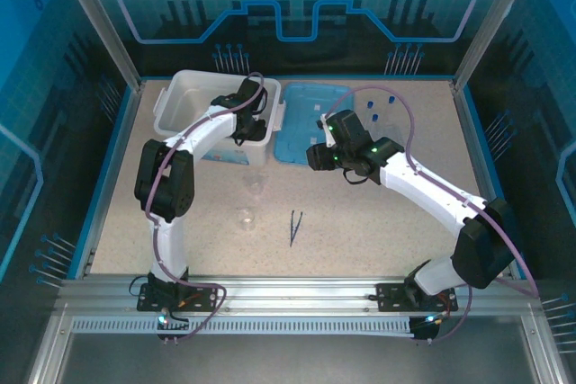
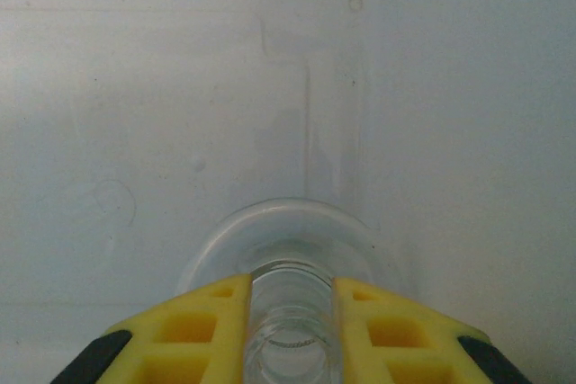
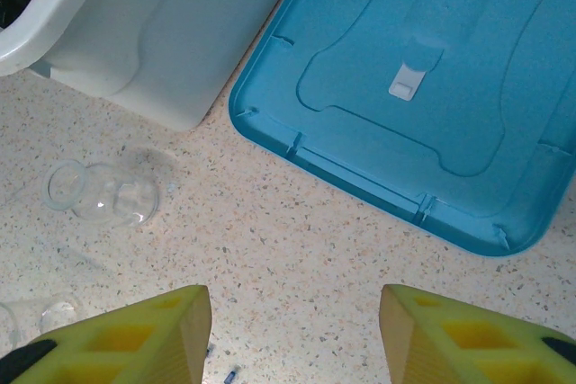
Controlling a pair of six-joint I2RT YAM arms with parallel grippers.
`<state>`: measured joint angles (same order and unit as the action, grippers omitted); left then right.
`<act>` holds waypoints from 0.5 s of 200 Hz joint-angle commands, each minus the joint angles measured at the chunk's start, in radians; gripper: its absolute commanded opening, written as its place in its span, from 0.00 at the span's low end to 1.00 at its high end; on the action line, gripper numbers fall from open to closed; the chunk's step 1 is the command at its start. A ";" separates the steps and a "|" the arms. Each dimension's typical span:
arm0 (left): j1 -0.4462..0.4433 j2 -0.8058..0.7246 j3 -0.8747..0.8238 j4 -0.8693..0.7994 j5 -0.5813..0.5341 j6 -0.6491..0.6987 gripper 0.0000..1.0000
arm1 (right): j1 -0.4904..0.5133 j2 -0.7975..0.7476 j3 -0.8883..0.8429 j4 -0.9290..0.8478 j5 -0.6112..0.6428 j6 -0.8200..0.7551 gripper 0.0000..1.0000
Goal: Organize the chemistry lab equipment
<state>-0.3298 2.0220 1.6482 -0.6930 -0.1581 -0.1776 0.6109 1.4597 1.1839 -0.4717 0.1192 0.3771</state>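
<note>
My left gripper point(image 2: 290, 317) reaches down into the white tub point(image 1: 193, 96) and is shut on the neck of a small clear glass flask point(image 2: 286, 245), whose wide base is close to the tub floor. My right gripper point(image 3: 292, 339) hangs open over bare tabletop beside the light-blue lid point(image 3: 423, 87); in the top view it point(image 1: 317, 157) is at the lid's near edge. A second clear glass vessel point(image 3: 103, 193) lies on its side on the table, with another glass piece point(image 3: 40, 317) nearer. Dark-blue tweezers point(image 1: 295, 225) lie mid-table. Clear tubes with blue caps point(image 1: 378, 103) rest right of the lid.
The tub point(image 3: 162, 33) and the lid point(image 1: 306, 123) sit side by side at the back of the speckled table. Blue enclosure walls and aluminium posts ring the table. The two loose glass pieces point(image 1: 250, 202) lie in front of the tub.
</note>
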 commanded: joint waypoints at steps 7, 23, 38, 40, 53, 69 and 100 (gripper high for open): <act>-0.005 0.029 0.020 -0.053 0.041 -0.016 0.13 | -0.009 0.007 0.016 -0.007 -0.009 0.011 0.54; -0.005 0.042 0.028 -0.062 0.045 -0.016 0.19 | -0.009 0.007 0.017 -0.008 -0.009 0.010 0.54; -0.005 0.050 0.038 -0.067 0.053 -0.013 0.24 | -0.008 0.007 0.020 -0.010 -0.005 0.011 0.54; -0.005 0.051 0.041 -0.069 0.054 -0.013 0.25 | -0.009 0.007 0.021 -0.010 -0.004 0.011 0.54; -0.004 0.061 0.059 -0.078 0.061 -0.010 0.25 | -0.008 0.009 0.022 -0.011 -0.005 0.011 0.54; -0.005 0.075 0.087 -0.093 0.077 -0.002 0.28 | -0.009 0.008 0.024 -0.013 -0.006 0.012 0.54; -0.005 0.091 0.129 -0.115 0.086 0.002 0.37 | -0.010 0.005 0.029 -0.019 0.000 0.007 0.54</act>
<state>-0.3302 2.0792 1.7336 -0.7574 -0.1223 -0.1787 0.6109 1.4601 1.1839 -0.4721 0.1192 0.3771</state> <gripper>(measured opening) 0.343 0.536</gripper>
